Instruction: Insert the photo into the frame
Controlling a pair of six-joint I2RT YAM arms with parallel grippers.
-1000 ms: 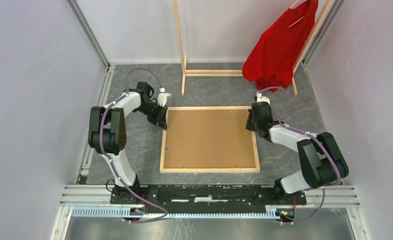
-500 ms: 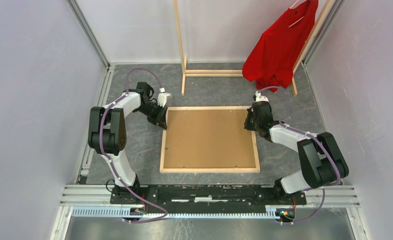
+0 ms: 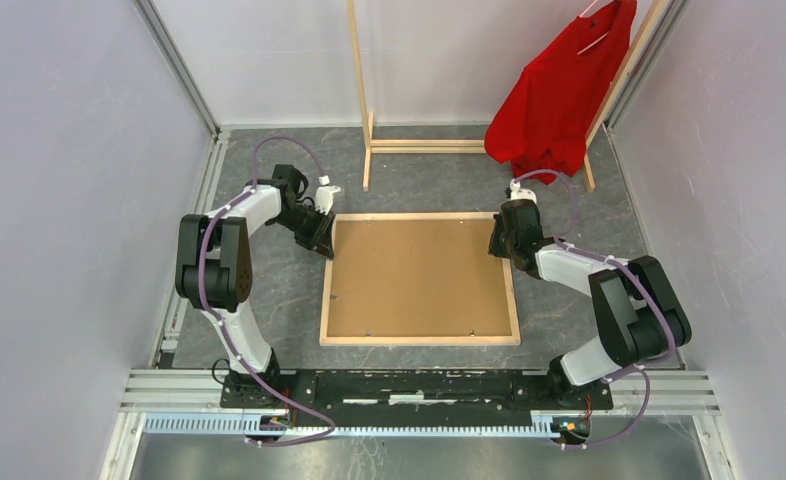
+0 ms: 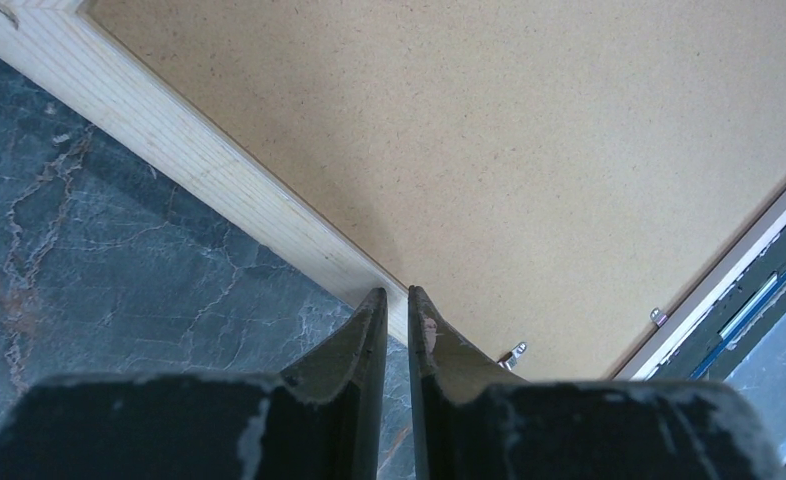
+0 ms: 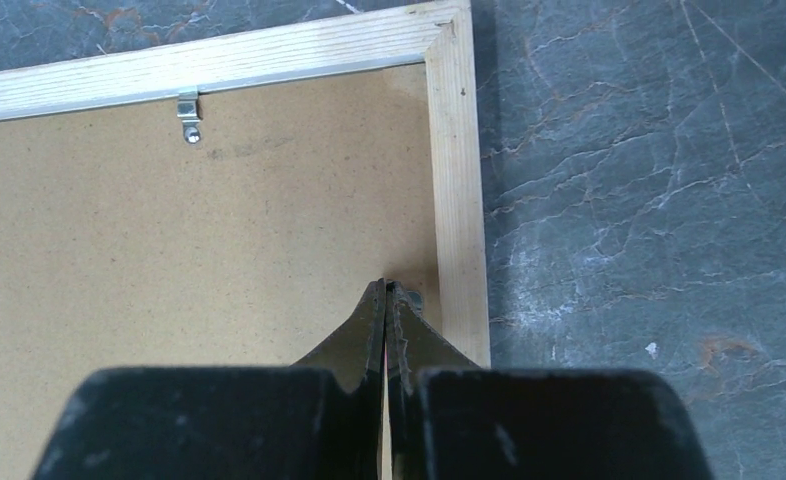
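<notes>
The frame (image 3: pixel 419 340) lies flat on the tabletop (image 3: pixel 289 290) with its wood back up. The photo (image 3: pixel 419 275) already sits inside it, with only its plain brown board showing.

The left end effector (image 4: pixel 391 300) is at the frame's left side, near the far corner. Its fingers are pinched almost together, with a thin slit between them, and they grip nothing. The right end effector (image 5: pixel 386 290) is at the right side, clenched tight, with its tips down on the inner edge of the wood. There seems to be a small metal bit just under them.

The step in hand looks like locking the board in. The next move likely needs a small, careful push to turn a little metal tab (image 5: pixel 188 108) over the board without lifting the frame.

There is one frame, one photo and two arms. Another tab (image 4: pixel 514 352) shows by the left fingers. At the back stand one clothes rack (image 3: pixel 359 90) and one red shirt (image 3: pixel 559 90).
</notes>
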